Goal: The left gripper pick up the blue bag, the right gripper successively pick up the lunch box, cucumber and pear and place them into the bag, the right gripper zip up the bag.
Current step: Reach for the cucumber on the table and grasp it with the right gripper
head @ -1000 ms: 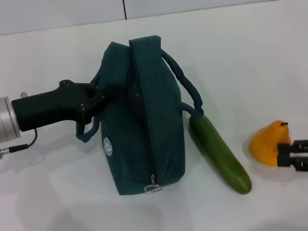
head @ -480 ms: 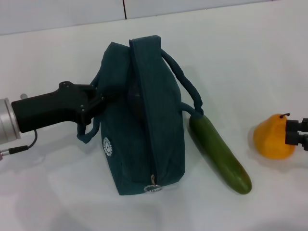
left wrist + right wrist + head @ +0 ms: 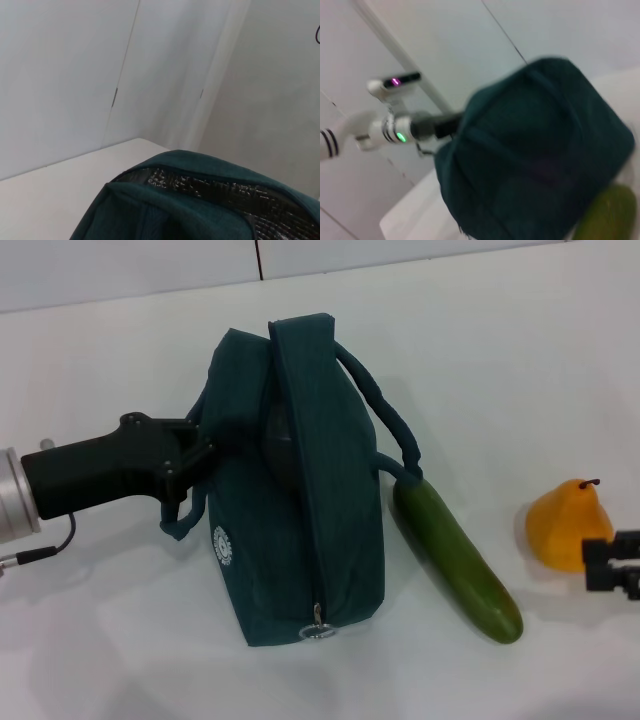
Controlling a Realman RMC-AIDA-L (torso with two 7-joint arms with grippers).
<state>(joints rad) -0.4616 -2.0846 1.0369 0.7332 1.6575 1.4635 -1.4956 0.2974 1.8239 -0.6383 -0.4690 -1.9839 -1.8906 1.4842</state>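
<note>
Left gripper [image 3: 200, 450], mid-left of frame, fingers closed on the blue bag [image 3: 300, 490] at its side handle; bag stands centre on the white counter [image 3: 520, 370]. Cucumber [image 3: 457, 560] lies just right of the bag. Pear [image 3: 568, 525] sits lower right, right gripper [image 3: 612, 565] at its near side; finger state: can't tell.

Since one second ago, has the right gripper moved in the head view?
Yes. The right gripper swung out and back, ending slightly farther right and higher, beside the pear.
</note>
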